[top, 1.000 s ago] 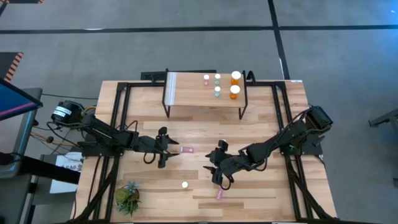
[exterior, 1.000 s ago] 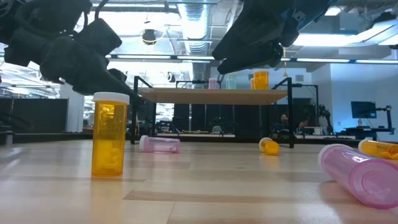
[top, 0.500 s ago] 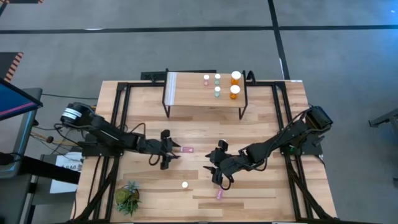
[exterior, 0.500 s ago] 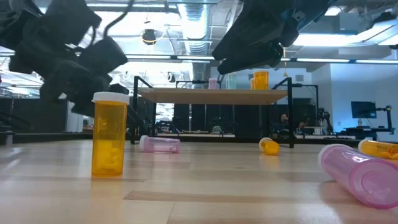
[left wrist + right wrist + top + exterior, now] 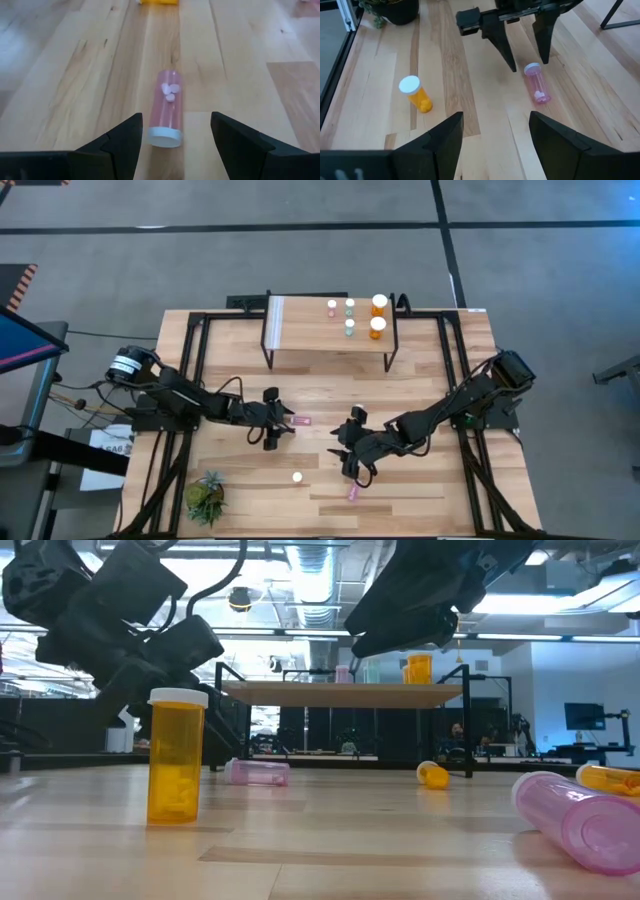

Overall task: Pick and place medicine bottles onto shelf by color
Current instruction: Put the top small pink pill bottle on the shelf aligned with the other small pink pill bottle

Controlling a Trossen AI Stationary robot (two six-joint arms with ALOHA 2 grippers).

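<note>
A pink medicine bottle [image 5: 167, 107] lies on its side on the tabletop, its white cap [image 5: 164, 136] turned toward my left gripper [image 5: 176, 116]. That gripper is open, low over the table, one finger on each side of the cap end without touching it [image 5: 285, 423]. My right gripper [image 5: 348, 465] hangs open and empty above the table's middle. Near it an orange bottle [image 5: 297, 476] stands upright and another pink bottle [image 5: 353, 493] lies on its side. The shelf [image 5: 300, 330] at the far edge carries a pink, two teal and two orange bottles [image 5: 378, 315].
A small green plant [image 5: 205, 498] sits at the near left corner. In the low view a small orange bottle [image 5: 432, 774] lies under the shelf's right legs, and one more orange bottle [image 5: 610, 778] lies at the right edge. The shelf's left half [image 5: 300, 320] is bare.
My left gripper has gone down and toward the table's right edge, closing in on the lying pink bottle until its open fingers stand on either side of the cap end. The bottle has not moved.
</note>
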